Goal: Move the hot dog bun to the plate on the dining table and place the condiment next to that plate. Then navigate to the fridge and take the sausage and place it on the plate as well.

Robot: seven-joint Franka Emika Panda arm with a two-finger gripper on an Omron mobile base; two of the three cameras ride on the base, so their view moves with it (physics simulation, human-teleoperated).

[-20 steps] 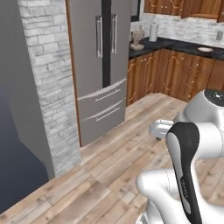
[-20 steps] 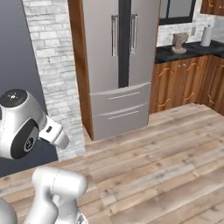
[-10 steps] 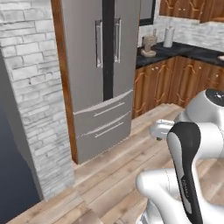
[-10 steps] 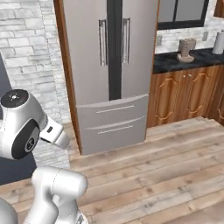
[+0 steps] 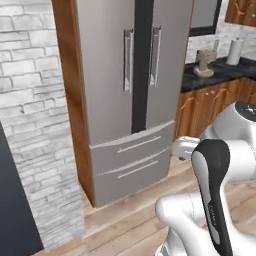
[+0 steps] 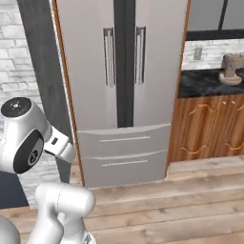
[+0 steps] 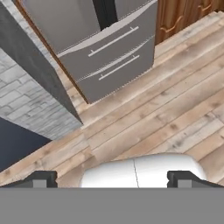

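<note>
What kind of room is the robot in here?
Most likely a home kitchen: a tall grey-silver fridge with two drawers at the bottom, wooden cabinets under a dark counter, and a wood plank floor.

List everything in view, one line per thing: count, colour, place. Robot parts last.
fridge: one, grey-silver, centre, doors shut, two long vertical handles, two wide drawers below.
brick wall: one, pale grey-white, left of the fridge.
wooden cabinets: one run, brown, right of the fridge, under a black counter.
jar-like item: one, tan, on that counter; too blurred to name.
paper towel roll: one, white, further along the counter.
floor: light wood planks, in front of the fridge.
gripper: one, dark fingertips, open, empty, above the floor.
</note>
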